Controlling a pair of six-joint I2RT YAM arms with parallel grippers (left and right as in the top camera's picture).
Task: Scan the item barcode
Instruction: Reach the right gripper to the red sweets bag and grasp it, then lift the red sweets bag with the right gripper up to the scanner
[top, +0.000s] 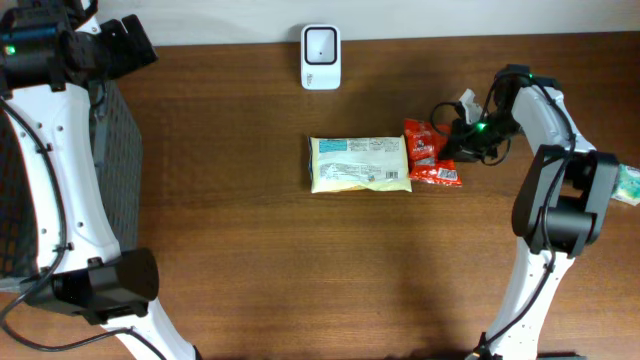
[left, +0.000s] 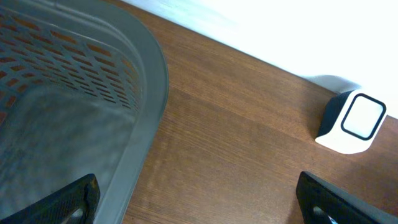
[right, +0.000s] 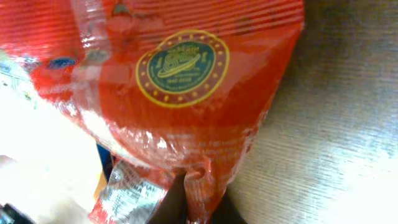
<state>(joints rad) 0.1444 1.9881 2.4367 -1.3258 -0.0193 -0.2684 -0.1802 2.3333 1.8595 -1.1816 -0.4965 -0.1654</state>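
Observation:
A red snack packet (top: 428, 152) lies on the wooden table right of centre. My right gripper (top: 453, 142) is at its right edge. In the right wrist view the red packet (right: 186, 81) fills the frame, and my right gripper (right: 194, 202) is shut on its crinkled lower edge. The white barcode scanner (top: 320, 57) stands at the table's back edge; it also shows at the right of the left wrist view, scanner (left: 351, 122). My left gripper (top: 135, 45) hovers at the far left by the basket, and in its own view the left gripper (left: 202, 205) is open and holds nothing.
A pale yellow and white food pack (top: 360, 164) lies just left of the red packet, touching it. A grey mesh basket (top: 120, 150) stands at the left edge; its rim (left: 146, 112) is under my left fingers. A small green-white item (top: 628, 185) sits at the far right.

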